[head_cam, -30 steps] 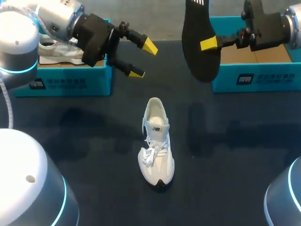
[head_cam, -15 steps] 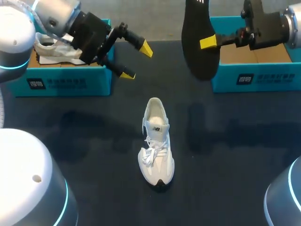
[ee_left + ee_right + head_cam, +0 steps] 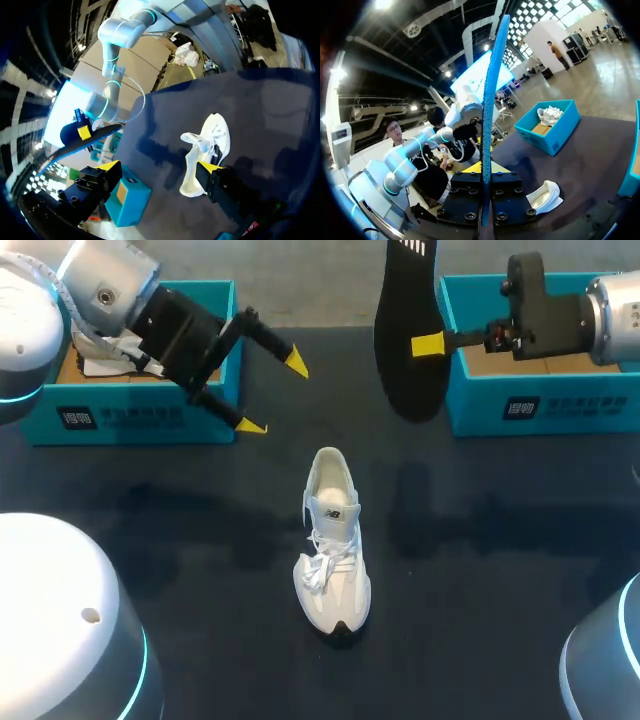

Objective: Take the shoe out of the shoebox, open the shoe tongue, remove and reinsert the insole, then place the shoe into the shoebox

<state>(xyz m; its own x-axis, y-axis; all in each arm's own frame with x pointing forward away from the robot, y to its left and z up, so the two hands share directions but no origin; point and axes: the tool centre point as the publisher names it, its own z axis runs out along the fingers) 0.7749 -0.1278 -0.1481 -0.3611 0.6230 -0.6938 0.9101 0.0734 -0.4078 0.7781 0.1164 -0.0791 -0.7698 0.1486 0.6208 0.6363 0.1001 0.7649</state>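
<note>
A white shoe (image 3: 332, 540) stands on the dark table near the middle, toe toward me, laces loose; it also shows under my left gripper (image 3: 207, 152) and beside my right one (image 3: 545, 196). My right gripper (image 3: 428, 343) is shut on a black insole (image 3: 405, 330), which hangs upright in the air above the table's far middle. Seen from the right wrist, the insole (image 3: 490, 100) rises edge-on from between the fingers. My left gripper (image 3: 275, 395) hangs open and empty beside the left shoebox (image 3: 140, 420), far left of the shoe.
The left blue shoebox holds another white shoe (image 3: 95, 360). A second blue shoebox (image 3: 540, 405) stands at the back right, under my right arm, its cardboard floor showing. Dark table surface surrounds the shoe on all sides.
My left gripper, still open, has swung back to the left and lower, toward the left shoebox. The right gripper has carried the insole slightly left.
</note>
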